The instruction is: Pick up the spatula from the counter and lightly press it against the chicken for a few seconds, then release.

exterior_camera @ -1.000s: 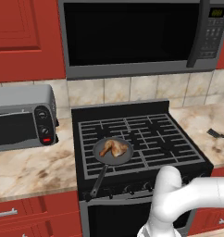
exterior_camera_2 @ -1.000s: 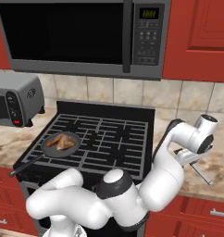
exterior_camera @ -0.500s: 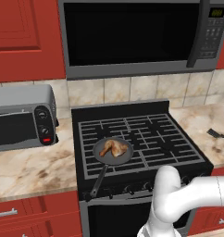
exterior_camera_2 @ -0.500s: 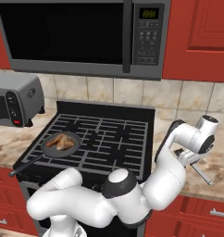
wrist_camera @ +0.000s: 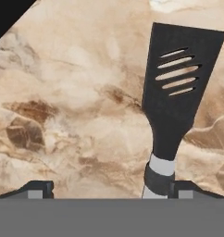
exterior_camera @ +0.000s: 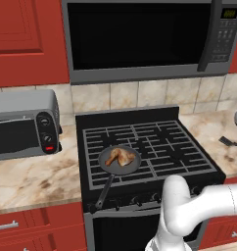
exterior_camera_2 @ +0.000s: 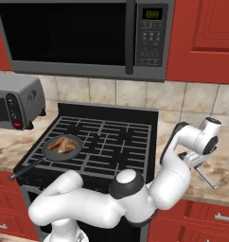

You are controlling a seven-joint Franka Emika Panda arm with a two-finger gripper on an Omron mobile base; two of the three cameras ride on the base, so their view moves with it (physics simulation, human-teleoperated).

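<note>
Claw (wrist_camera: 112,189) hangs low over the tabletop (wrist_camera: 63,115) right of the stove, jaws spread wide, nothing in them. Spatula (wrist_camera: 181,88) lies flat on the marble, blade pointing away from the claw. Its neck sits right by one finger tip, not mid-gap.

Risk no. 1, I'd say: if the claw closes like that, the near finger hits the handle first & the spatula skids or twists out. No. 2: the handle is thin & flat on stone, so the tips may scrape the tabletop w/o catching it.

Chicken (exterior_camera: 121,157) sits in the pan (exterior_camera: 105,189) at the stove's front left, well apart. A loose hold could drop the spatula en route.
</note>
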